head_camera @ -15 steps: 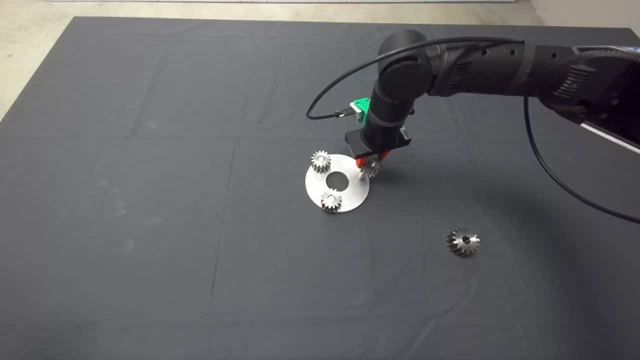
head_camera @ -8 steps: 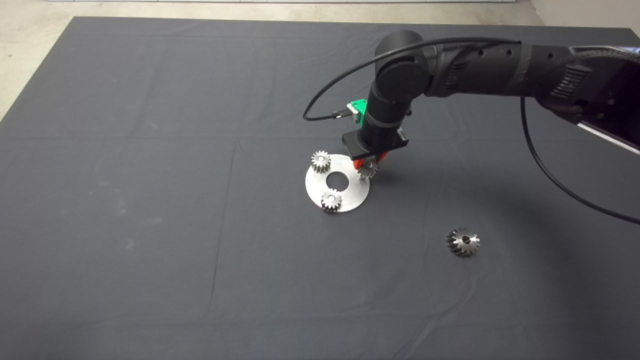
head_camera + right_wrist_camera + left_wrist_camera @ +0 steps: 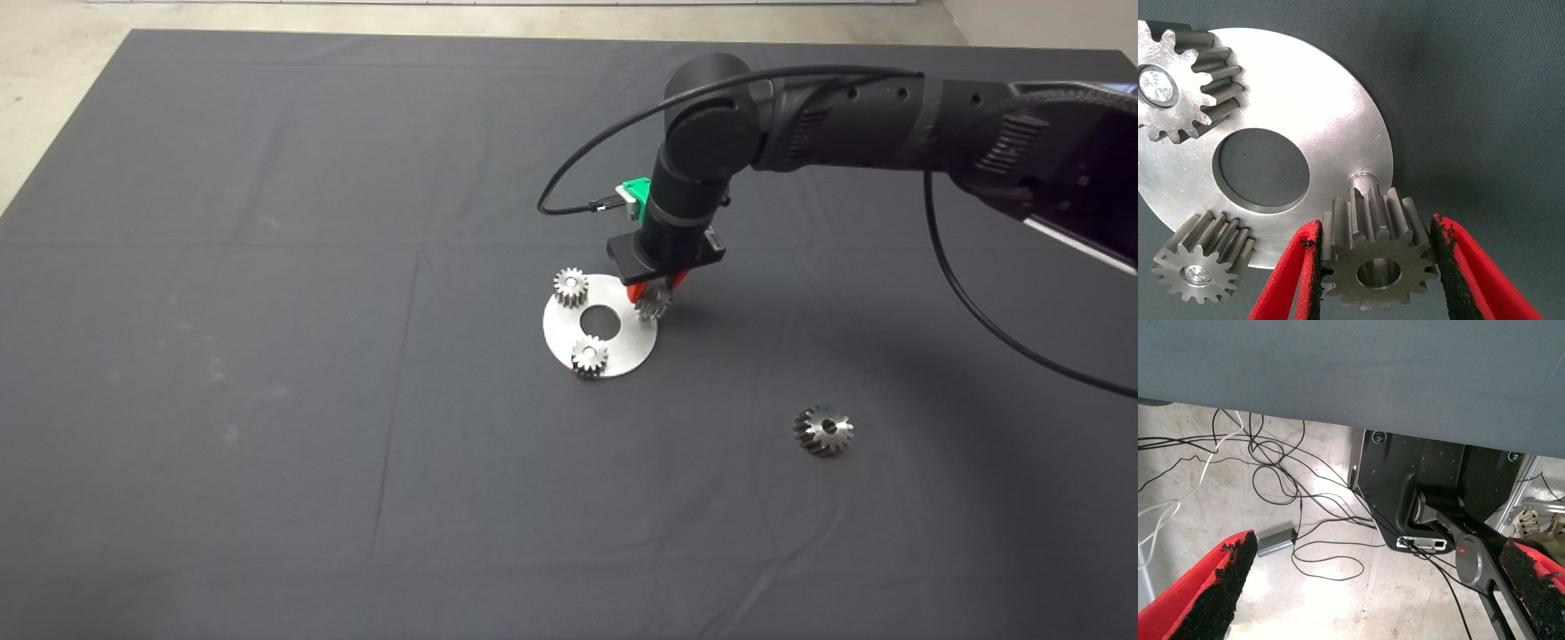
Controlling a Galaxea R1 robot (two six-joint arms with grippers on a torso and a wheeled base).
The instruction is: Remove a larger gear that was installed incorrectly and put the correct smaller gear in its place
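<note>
Smaller gear point(image 3: 653, 303), seen from the head camera, sits at the right-hand rim of the round steel plate point(image 3: 622, 351), pinched in the right gripper point(image 3: 655, 296). That plate lies flat on the dark mat point(image 3: 267, 356) and carries two brighter silver gears: one point(image 3: 570, 286) at its far-left rim, one point(image 3: 589, 355) at its near rim, with the plate's centre hole point(image 3: 600, 321) between them. Larger gear point(image 3: 823, 430) lies alone on the mat, well apart from the plate, to its right and nearer the camera. The right arm point(image 3: 845, 124) reaches in from the right edge, bends at a black elbow above the plate, and points its wrist steeply down at the plate's right rim. A black cable point(image 3: 613, 133) loops off the wrist.

Left wrist camera: the left gripper point(image 3: 1378, 593) hangs off the mat's edge, its red fingers point(image 3: 1211, 593) spread wide with nothing between them; beyond the plate's table are floor cables and a black robot base.

Right wrist camera: both padded fingers point(image 3: 1288, 280) press the toothed flanks of the smaller gear point(image 3: 1377, 257), which is upright, bore open. A short steel pin point(image 3: 1363, 181) stands on the plate point(image 3: 1331, 113) just behind the gear; the gear appears to be beside it rather than on it, though that is hard to judge. Both silver gears point(image 3: 1188, 80) point(image 3: 1201, 265) sit on their pins
</note>
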